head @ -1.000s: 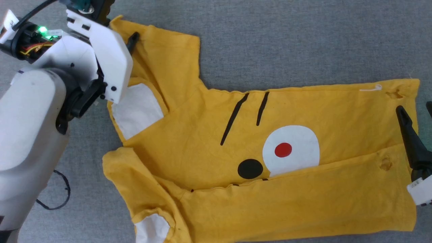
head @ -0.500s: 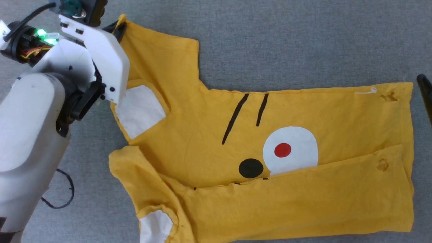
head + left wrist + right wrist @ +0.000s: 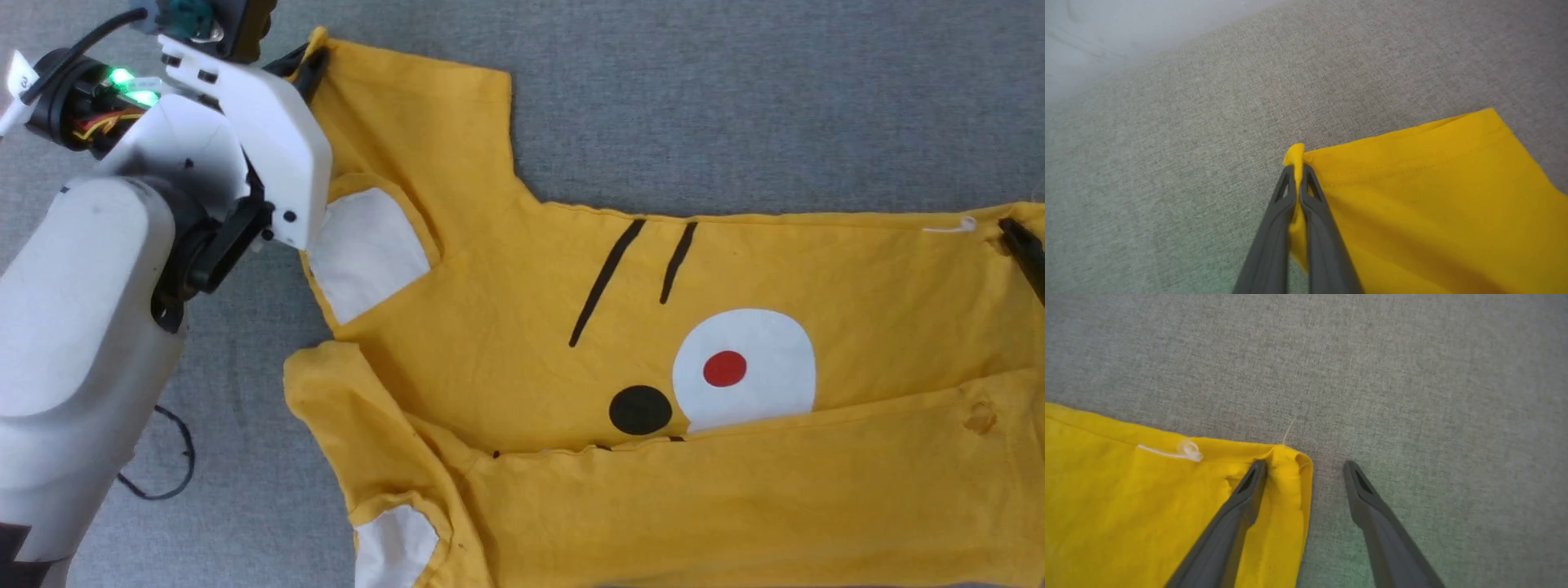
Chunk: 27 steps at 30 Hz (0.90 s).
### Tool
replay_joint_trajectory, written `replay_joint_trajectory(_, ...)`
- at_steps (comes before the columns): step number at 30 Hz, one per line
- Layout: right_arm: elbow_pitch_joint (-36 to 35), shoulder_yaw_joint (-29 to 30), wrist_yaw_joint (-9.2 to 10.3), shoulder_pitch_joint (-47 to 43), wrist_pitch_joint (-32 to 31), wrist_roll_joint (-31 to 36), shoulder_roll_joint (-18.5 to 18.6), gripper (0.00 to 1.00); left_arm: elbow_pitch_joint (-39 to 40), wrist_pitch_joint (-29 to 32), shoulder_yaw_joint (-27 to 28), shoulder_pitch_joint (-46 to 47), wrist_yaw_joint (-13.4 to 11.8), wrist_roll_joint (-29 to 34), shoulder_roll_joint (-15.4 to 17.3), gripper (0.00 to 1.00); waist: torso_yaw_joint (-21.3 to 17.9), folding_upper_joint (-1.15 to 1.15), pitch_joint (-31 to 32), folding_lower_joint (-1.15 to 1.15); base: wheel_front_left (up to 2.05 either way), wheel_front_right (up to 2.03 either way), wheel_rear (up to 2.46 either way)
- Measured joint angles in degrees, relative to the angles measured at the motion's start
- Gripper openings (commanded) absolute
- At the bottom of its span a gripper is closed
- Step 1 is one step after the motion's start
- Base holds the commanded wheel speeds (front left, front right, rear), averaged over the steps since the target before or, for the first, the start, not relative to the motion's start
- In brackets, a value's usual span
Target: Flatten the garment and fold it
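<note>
The garment [image 3: 531, 327], a yellow T-shirt with a tiger face, lies spread on the grey cloth, its near long edge folded up over the lower face. My left gripper [image 3: 309, 64] is at the far left, shut on the corner of the upper sleeve. In the left wrist view the left gripper [image 3: 1299, 168] pinches a fold of the garment [image 3: 1433, 204]. My right gripper [image 3: 1304, 469] is open over the far hem corner of the garment [image 3: 1126, 498]. One of its fingers [image 3: 1255, 473] rests on the fabric and the other is on bare cloth. A right finger [image 3: 1024, 249] shows at the head view's right edge.
A thin black cord loop [image 3: 167, 461] lies on the grey surface beside my left forearm [image 3: 73, 310]. A white plastic tag loop [image 3: 1186, 450] sticks out of the hem near the right gripper. Bare grey cloth stretches beyond the shirt's far edge.
My left gripper has shut on the sleeve corner. The right gripper has moved up to the far hem corner. The head camera has shifted, so the shirt sits further right in view.
</note>
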State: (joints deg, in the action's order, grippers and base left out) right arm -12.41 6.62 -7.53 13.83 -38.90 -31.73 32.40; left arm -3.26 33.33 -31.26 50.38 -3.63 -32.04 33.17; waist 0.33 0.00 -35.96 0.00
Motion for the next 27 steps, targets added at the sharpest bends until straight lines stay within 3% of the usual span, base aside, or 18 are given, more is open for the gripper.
replay_joint_trajectory(1, -0.07, 0.0, 0.01, 0.01, -1.09, -0.49, 0.1, 0.45, -0.01, -0.15, 0.0, 0.01, -0.01, -0.01, -0.15, 0.0, 0.21, 0.0, -0.21, 0.0, 0.0, 0.0, 0.0)
replay_joint_trajectory(2, -0.29, 0.1, 0.02, 0.04, -2.02, -0.96, 0.34, 0.13, -0.01, -0.27, 0.02, 0.01, -0.01, -0.03, -0.26, 0.0, 0.4, 0.0, -0.37, 0.0, 0.0, 0.0, 0.0)
replay_joint_trajectory(3, -0.43, 0.56, 0.01, 0.08, -2.56, -1.32, 0.35, 0.0, -0.02, -0.55, 0.07, 0.03, -0.02, -0.18, -0.33, 0.0, 0.56, 0.0, -0.49, 0.0, 0.0, 0.0, 0.0)
replay_joint_trajectory(8, -1.43, 0.88, -0.01, 0.15, -3.7, -2.01, -0.23, 0.0, -0.1, -3.23, 0.87, 0.03, -0.36, -0.44, -0.54, 0.0, 0.78, 0.0, -0.17, 0.0, 0.0, 0.0, 0.0)
replay_joint_trajectory(14, -1.51, 1.81, -0.01, -0.02, 0.35, -1.86, -1.25, 0.0, 1.99, -9.9, 3.13, -1.02, -0.45, -1.07, -0.51, 0.0, 0.7, 0.0, 1.91, 0.0, 0.0, 0.0, 0.0)
replay_joint_trajectory(27, -1.45, 5.83, -0.01, -8.98, 9.06, -4.12, -4.48, 0.0, 17.12, -22.39, 10.71, -22.2, -3.63, -7.56, 2.01, 0.0, 0.85, 0.0, 10.31, -0.01, 0.0, 0.0, 0.0)
